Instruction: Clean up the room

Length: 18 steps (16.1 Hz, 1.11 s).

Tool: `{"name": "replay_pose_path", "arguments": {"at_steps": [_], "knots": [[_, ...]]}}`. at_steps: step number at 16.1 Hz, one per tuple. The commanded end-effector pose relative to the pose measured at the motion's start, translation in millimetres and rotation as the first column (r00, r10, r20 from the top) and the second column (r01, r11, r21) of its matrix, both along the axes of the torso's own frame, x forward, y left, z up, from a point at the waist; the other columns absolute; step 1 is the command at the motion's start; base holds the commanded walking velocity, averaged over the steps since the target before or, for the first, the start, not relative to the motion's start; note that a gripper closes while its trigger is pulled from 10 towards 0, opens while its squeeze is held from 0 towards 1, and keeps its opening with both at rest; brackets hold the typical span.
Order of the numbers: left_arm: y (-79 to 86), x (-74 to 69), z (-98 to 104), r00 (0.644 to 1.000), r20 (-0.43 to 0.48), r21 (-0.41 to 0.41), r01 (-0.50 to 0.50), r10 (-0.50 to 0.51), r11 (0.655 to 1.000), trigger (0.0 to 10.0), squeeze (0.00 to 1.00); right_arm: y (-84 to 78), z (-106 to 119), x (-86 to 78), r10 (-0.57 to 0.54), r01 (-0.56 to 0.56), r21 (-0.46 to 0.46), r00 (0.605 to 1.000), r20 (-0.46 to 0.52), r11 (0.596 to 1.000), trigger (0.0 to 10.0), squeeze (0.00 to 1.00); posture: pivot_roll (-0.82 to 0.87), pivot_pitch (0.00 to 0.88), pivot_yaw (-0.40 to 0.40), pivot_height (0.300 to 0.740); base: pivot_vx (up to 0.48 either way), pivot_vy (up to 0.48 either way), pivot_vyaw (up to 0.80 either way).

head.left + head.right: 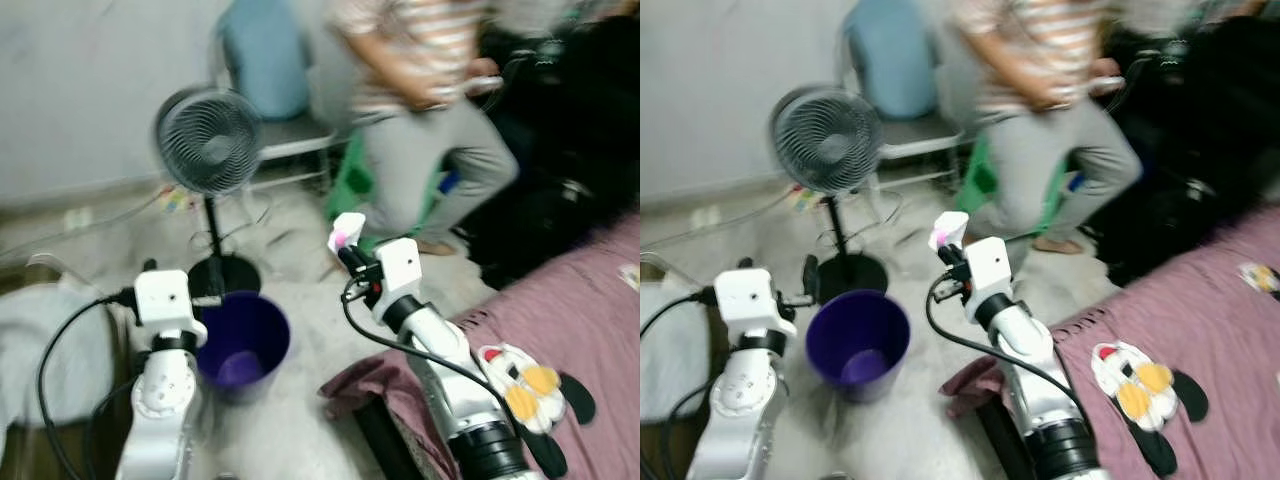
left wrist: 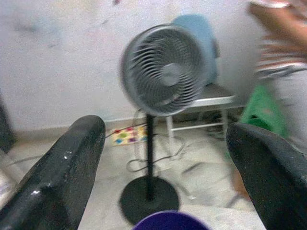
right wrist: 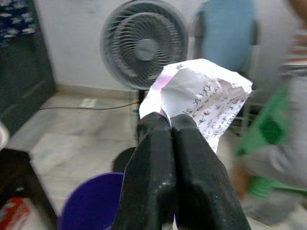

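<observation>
A pale stone floor (image 1: 300, 420) runs back to a light wall, and the head views are somewhat blurred. On the floor stands a black pedestal fan (image 1: 208, 140) with a round base, and behind it a metal chair (image 1: 290, 140) with something blue on its seat. A person in a striped top and grey trousers (image 1: 430, 130) sits on a green stool (image 1: 350, 180). To the robot's right lies a bed with a mauve bedspread (image 1: 570, 310), on which is printed a white, yellow and black cartoon figure (image 1: 525, 390).

A purple bin (image 1: 243, 345) stands open on the floor between the two arms, just in front of the fan's base. The right gripper (image 3: 170, 117) is raised above the floor, to the right of the bin and beyond it, its two black fingers (image 3: 148, 163) pressed together on a crumpled piece of paper (image 3: 201, 103), white with handwriting and a touch of pink. The left gripper (image 2: 165, 139) is held near the bin's left rim, its fingers (image 2: 62, 167) spread wide apart with nothing between them, pointing toward the fan.
</observation>
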<state>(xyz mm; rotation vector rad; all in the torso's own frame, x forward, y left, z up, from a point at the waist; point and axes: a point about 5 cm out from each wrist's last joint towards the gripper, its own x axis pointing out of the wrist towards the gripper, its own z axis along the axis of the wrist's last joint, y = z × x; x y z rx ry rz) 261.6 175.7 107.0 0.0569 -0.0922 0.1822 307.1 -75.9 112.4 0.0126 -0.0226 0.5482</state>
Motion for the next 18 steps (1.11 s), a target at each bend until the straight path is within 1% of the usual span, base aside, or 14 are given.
{"name": "replay_pose_path", "arguments": {"at_steps": [1,4,10,13,18], "knots": [[-2.8,0.4,0.3,1.000,0.002,0.002,0.004,-0.004,1.000,10.0,0.00,0.5,5.7,0.0,0.014,-0.013,-0.006,1.000,0.027,1.000,10.0,0.00,-0.02,0.037,-0.122,0.740,0.000,0.000,0.80],[-3.9,0.6,2.2,1.000,0.012,-0.014,0.016,-0.016,1.000,10.0,0.00,1.7,5.8,-0.7,0.023,-0.023,-0.007,0.999,0.027,1.000,10.0,0.00,-0.02,0.042,-0.123,0.740,0.000,0.000,0.80],[-5.7,2.4,5.0,0.999,0.020,-0.018,0.039,-0.038,0.999,10.0,0.00,4.0,5.7,-1.5,0.028,-0.028,-0.004,0.999,0.027,1.000,10.0,0.00,-0.01,0.049,-0.119,0.740,0.000,0.000,0.79],[-11.7,1.0,7.5,0.994,0.048,-0.031,0.096,-0.095,0.995,10.0,0.00,3.0,4.8,-1.6,0.019,-0.019,0.001,1.000,0.022,1.000,10.0,0.00,-0.01,0.050,-0.118,0.740,0.000,0.000,0.00],[-12.7,0.4,8.1,0.993,0.051,-0.032,0.104,-0.102,0.994,10.0,0.00,4.5,5.0,-2.4,0.027,-0.027,-0.002,0.999,0.025,1.000,10.0,0.00,-0.01,0.052,-0.120,0.740,0.000,0.000,0.00]]}}
